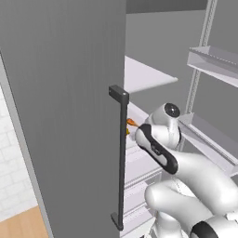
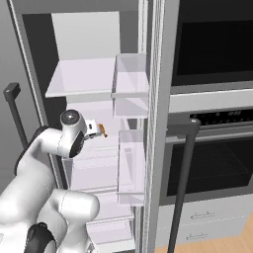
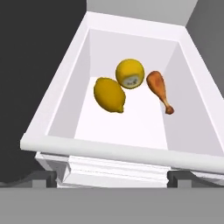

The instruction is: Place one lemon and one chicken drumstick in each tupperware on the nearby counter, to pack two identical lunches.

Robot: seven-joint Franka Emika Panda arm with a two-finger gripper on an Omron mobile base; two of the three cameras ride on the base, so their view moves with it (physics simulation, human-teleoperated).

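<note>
The gripper, its fingers spread wide apart and holding nothing, looks down into a white fridge drawer. Inside lie two lemons (touching each other) and a chicken drumstick, beyond the fingertips.

My left base camera looks past the tall grey refrigerator door; the right one faces the white glassy shelves they share. My hand camera peers closely down into a white open drawer.
</note>
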